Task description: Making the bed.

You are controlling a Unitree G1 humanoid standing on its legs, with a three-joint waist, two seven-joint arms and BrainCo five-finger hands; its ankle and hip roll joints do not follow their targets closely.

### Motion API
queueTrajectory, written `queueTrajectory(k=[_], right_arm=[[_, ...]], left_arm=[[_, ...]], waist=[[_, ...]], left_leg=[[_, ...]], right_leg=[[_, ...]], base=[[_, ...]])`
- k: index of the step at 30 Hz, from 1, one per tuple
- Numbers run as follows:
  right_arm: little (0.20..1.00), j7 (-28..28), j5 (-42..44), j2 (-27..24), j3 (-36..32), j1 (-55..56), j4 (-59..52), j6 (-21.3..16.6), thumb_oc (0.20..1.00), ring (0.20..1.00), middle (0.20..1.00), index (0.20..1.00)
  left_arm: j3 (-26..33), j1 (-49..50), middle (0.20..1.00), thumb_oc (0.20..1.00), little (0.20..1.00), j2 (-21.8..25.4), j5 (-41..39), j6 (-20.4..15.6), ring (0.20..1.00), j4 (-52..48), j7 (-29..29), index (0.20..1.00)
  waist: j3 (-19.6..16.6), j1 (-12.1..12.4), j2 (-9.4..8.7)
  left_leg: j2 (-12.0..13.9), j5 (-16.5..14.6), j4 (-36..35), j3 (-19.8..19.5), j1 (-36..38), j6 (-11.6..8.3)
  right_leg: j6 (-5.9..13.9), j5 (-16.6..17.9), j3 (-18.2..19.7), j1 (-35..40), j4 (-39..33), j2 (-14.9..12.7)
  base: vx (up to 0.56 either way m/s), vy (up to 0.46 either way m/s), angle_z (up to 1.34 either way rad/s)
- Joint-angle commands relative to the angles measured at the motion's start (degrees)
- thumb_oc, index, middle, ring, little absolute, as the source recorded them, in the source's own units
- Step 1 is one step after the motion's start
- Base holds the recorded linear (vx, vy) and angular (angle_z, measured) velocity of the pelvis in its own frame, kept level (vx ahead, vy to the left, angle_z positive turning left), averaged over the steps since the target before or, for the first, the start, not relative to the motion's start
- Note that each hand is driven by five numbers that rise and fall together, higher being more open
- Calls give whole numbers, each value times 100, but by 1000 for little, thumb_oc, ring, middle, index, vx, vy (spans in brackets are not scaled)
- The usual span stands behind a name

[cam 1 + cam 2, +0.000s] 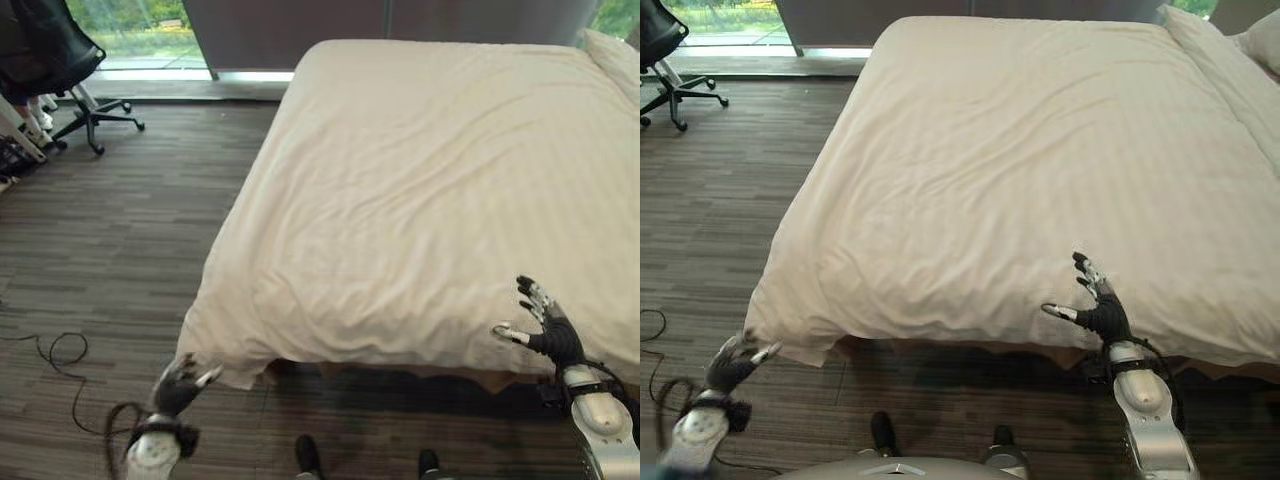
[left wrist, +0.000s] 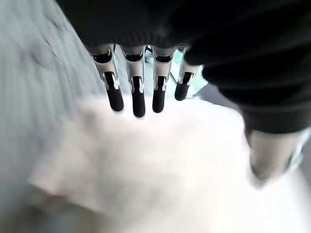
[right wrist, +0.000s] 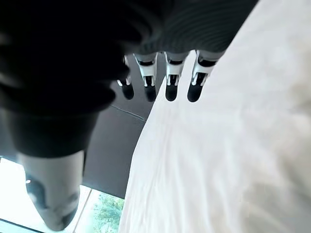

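Observation:
A cream striped duvet (image 1: 420, 190) covers the whole bed and hangs over its foot edge, lightly wrinkled near the front. My left hand (image 1: 180, 387) is low by the duvet's front left corner (image 1: 225, 368), fingers (image 2: 138, 97) straight and relaxed, holding nothing. My right hand (image 1: 1102, 310) is raised over the foot edge at the right, fingers (image 3: 170, 87) spread and straight, just above the cloth. A pillow (image 1: 1260, 40) lies at the far right head end.
A black office chair (image 1: 60, 60) stands at the far left by the window. Dark wood-look floor (image 1: 110, 250) lies open to the left of the bed. My own dark feet (image 1: 310, 455) show at the foot of the bed.

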Motion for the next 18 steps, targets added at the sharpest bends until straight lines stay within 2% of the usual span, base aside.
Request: queueTrajectory(k=[1,2,5,6,9,11,13,14,15,16,17,18], right_arm=[[1000,-274,-341,8,71,-633,-360,-53,1000,1000,1000,1000],[1000,-280,-346,-3,73,-643,-352,-52,1000,1000,1000,1000],[1000,-434,-337,59,459,-1151,-34,-37,1000,1000,1000,1000],[200,-378,99,256,943,-1535,350,-29,200,200,200,200],[200,-164,1355,639,1342,-1915,639,-195,200,200,200,200],[200,16,2397,980,1521,-2185,703,-394,200,200,200,200],[200,214,3366,1297,1850,-2678,762,-555,200,200,200,200],[200,359,3932,1538,2087,-2915,828,-633,200,200,200,200],[200,367,4176,1603,2130,-3017,769,-702,200,200,200,200],[200,368,4177,1603,2130,-3018,770,-702,200,200,200,200],[200,519,4689,1801,2088,-3002,735,-802,200,200,200,200],[200,641,4970,1843,2095,-2986,773,-806,200,200,200,200]], left_arm=[[111,-729,1000,1000,1000,142,-2436,-637,1000,-589,-445,1000],[114,-720,1000,1000,1000,134,-2451,-633,1000,-603,-452,1000],[-455,-994,1000,1000,1000,-302,-3314,-625,1000,-1111,-762,1000],[-884,-1292,200,200,200,-727,-4246,-541,200,-1450,-1214,200],[-1557,-1622,200,200,200,-1078,-4909,-538,200,-1577,-1426,200],[-1955,-1900,200,200,200,-1285,-5252,-576,200,-1466,-1422,200],[-2292,-2361,200,200,200,-1395,-5550,-776,200,-1296,-1331,200],[-2384,-2646,200,200,200,-1438,-5600,-857,200,-1244,-1261,200],[-2474,-2784,200,200,200,-1491,-5576,-896,200,-1192,-1199,200],[-2473,-2785,200,200,200,-1492,-5576,-896,200,-1191,-1200,200],[-2535,-2966,200,200,200,-1602,-5634,-885,200,-1138,-1287,200],[-2546,-2992,200,200,200,-1612,-5644,-830,200,-1160,-1386,200]], waist=[[505,-173,-62],[503,-166,-52],[581,-218,-46],[630,-211,-84],[773,-160,-133],[929,-92,-189],[1197,15,-206],[1288,33,-219],[1314,-3,-233],[1312,-6,-231],[1353,-20,-323],[1369,23,-372]], left_leg=[[220,-406,137,41,571,22],[219,-409,138,50,568,24],[187,-441,143,199,534,44],[160,-481,153,345,491,52],[88,-556,214,469,409,101],[45,-677,368,478,320,152],[93,-856,660,596,119,160],[122,-938,792,679,53,135],[103,-980,915,652,-38,128],[105,-982,919,647,-44,128],[71,-1166,1285,522,-249,113],[89,-1280,1549,474,-378,94]], right_leg=[[111,400,62,-511,151,-17],[113,401,71,-521,155,-17],[128,468,212,-717,146,-15],[137,524,280,-906,161,-22],[146,529,323,-1181,380,-84],[154,456,288,-1452,842,-156],[278,505,-108,-2114,1748,-492],[309,612,-480,-2439,2055,-667],[279,621,-652,-2559,1989,-671],[279,621,-656,-2560,1988,-672],[138,461,-463,-2489,1567,-514],[45,457,-484,-2450,1462,-518]], base=[[-22,24,-31],[-15,34,-24],[-37,35,-40],[-51,35,-77],[-73,33,-54],[-105,-4,-38],[-144,-5,-47],[-64,-32,-68],[3,-26,-67],[104,-177,-37],[138,-205,6],[148,-281,62]])
